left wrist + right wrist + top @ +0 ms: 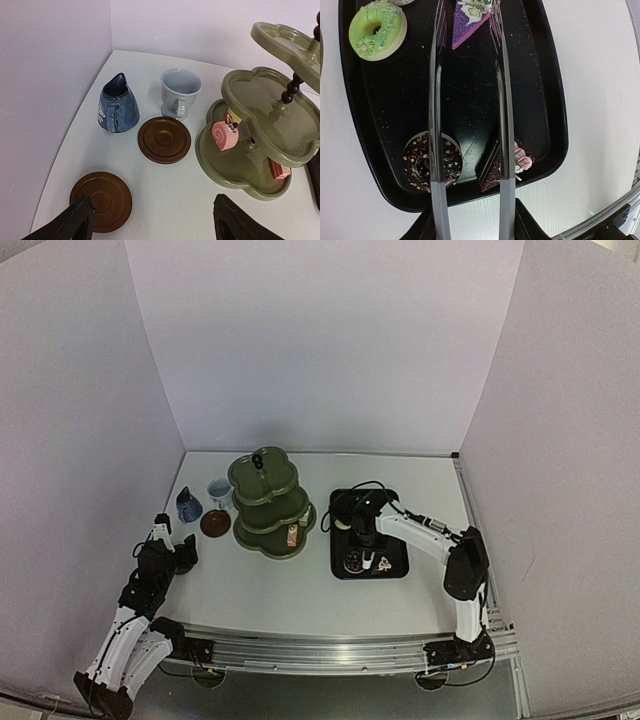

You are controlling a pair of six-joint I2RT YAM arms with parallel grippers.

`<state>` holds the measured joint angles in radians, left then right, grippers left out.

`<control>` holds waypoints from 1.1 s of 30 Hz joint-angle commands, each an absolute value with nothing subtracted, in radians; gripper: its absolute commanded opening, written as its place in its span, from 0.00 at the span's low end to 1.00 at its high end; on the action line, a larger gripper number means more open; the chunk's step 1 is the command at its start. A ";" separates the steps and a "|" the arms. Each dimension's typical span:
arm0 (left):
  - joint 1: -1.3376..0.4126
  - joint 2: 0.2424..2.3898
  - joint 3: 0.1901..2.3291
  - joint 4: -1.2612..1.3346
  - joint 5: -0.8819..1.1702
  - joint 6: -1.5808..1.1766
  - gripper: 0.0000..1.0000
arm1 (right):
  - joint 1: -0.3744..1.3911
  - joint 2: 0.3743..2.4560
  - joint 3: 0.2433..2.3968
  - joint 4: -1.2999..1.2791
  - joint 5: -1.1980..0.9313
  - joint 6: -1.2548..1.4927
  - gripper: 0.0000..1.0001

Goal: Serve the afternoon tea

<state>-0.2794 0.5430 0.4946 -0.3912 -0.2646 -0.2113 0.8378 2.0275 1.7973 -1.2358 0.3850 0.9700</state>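
My left gripper is open well above the table, its left finger over a brown saucer. Beyond it are a second saucer, the dark-blue milk jug and the pale cup. The olive three-tier stand carries a pink roll cake and a red slice on its lowest tier. My right gripper is shut on tongs over the black tray. The tong arms flank a purple wedge cake. A green ring cake, a chocolate ring and a chocolate slice lie in the tray.
White walls close in the table on three sides. In the top view the stand is in the middle, the tray to its right, and the jug and cup at the left wall. A metal rail runs along the near edge.
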 commanded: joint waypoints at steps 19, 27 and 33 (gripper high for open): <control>-0.273 0.529 0.489 -0.351 -0.262 -0.207 0.82 | 0.795 2.000 1.684 -1.186 0.380 0.969 0.09; -0.273 0.537 0.491 -0.349 -0.262 -0.207 0.82 | 0.816 1.881 1.671 -1.179 0.354 0.830 0.00; -0.273 0.544 0.492 -0.343 -0.250 -0.202 0.82 | 0.863 1.815 1.729 -1.203 0.339 0.702 0.00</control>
<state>-0.2776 0.5373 0.4942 -0.3908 -0.2635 -0.2097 0.8205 1.9045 1.6602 -1.1671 0.3503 0.8082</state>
